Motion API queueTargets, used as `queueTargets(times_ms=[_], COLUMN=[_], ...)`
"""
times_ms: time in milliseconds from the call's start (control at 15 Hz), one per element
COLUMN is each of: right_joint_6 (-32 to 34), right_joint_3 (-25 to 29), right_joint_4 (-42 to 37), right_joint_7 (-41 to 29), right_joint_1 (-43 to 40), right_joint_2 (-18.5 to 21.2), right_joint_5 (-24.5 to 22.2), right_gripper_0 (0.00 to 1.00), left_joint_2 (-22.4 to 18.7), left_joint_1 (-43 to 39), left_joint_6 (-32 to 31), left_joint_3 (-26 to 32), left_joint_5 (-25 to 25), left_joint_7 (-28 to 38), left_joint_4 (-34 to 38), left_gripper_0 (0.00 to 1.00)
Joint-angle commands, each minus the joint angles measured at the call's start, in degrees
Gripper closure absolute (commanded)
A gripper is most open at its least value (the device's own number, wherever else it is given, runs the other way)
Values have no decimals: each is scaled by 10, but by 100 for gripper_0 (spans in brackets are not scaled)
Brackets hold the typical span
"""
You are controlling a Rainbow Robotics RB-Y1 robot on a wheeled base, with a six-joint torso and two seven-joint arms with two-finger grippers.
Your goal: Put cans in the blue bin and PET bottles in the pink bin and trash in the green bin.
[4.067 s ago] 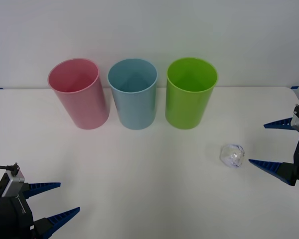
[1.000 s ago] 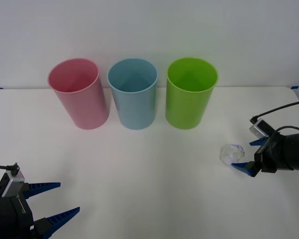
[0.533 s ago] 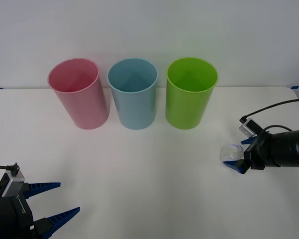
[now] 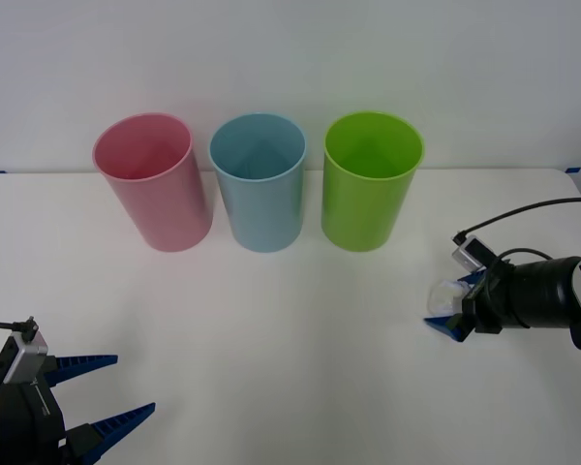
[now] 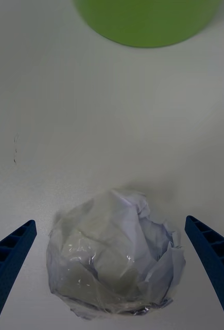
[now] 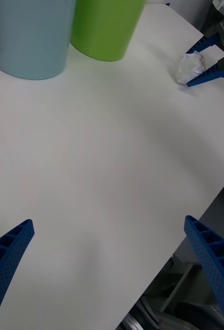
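Around trash [image 4: 447, 295], right tool [image 4: 457, 308] now straddling, wide (earlier beside); left tool [image 4: 105, 395] wide.

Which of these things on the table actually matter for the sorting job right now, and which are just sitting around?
In use now:
- crumpled clear plastic film lump, the trash
- tall lime-green plastic bin, where trash goes
- right gripper, open around the lump

Sitting by:
- tall pink plastic bin
- tall light-blue plastic bin
- left gripper, open, parked at the table's near edge

Green bin [image 5: 148, 20] cropped at edge
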State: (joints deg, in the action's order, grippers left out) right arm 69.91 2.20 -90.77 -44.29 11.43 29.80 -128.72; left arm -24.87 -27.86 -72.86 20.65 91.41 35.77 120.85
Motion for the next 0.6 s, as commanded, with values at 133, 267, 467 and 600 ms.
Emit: queueTargets(times_ms=[133,267,467,600], right_joint_6=[-13,-13,-13,-13], right_joint_3=[-3,-3,-4,-4], right_joint_4=[9,9,9,9], right_joint_7=[3,3,3,2], right_joint_1=[0,0,0,0], right_joint_2=[-4,-4,-5,-5], right_joint_5=[-5,-7,-7,-11], right_gripper_0=[0,0,0,76], left_joint_2=[0,0,0,0], left_joint_1=[0,0,0,0], left_joint_6=[0,0,0,0], left_joint_3=[0,0,0,0], left_joint_5=[0,0,0,0], left_joint_7=[0,0,0,0], left_joint_4=[0,0,0,0], left_gripper_0=[0,0,0,0])
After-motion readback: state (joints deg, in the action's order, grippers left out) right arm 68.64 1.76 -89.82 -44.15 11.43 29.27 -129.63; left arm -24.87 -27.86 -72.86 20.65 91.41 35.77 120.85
